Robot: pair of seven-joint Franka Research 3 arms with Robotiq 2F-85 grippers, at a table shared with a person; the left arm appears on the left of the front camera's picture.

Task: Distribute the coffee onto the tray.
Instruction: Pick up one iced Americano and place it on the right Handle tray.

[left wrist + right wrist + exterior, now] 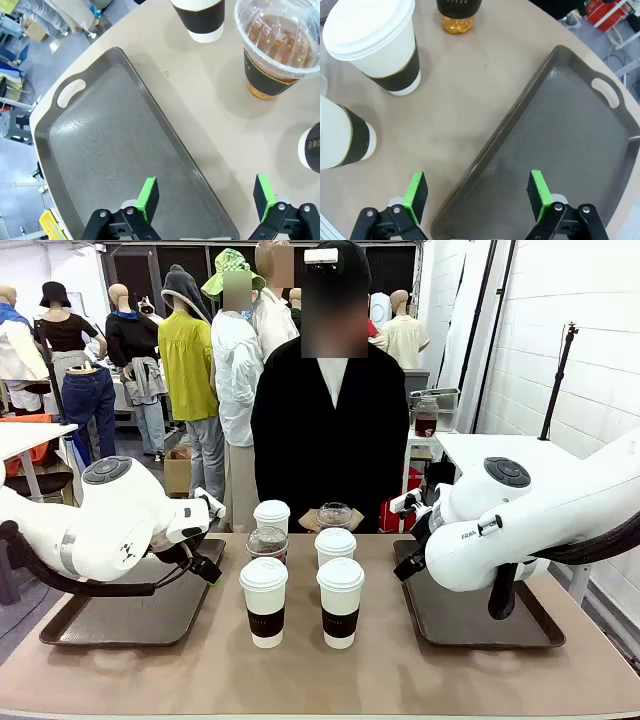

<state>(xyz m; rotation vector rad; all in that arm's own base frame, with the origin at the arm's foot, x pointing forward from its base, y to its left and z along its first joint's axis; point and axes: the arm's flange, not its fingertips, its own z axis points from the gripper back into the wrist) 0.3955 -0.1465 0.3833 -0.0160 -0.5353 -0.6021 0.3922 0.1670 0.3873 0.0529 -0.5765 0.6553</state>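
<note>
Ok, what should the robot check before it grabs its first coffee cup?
1. Left claw open, holding nothing: ok.
2. Right claw open, holding nothing: ok.
3. Four white lidded paper cups with black sleeves and two clear dome-lidded plastic cups upright on the beige table: ok.
4. Left dark grey tray and right dark grey tray have room for cups: ok.
5. Person keeping hands off the cups: cannot tell.

White arms [100, 530], grey joint caps [107, 470], black cables [90, 588], black left pincer [205, 195], right pincer [477, 192], green pads [148, 197]
</note>
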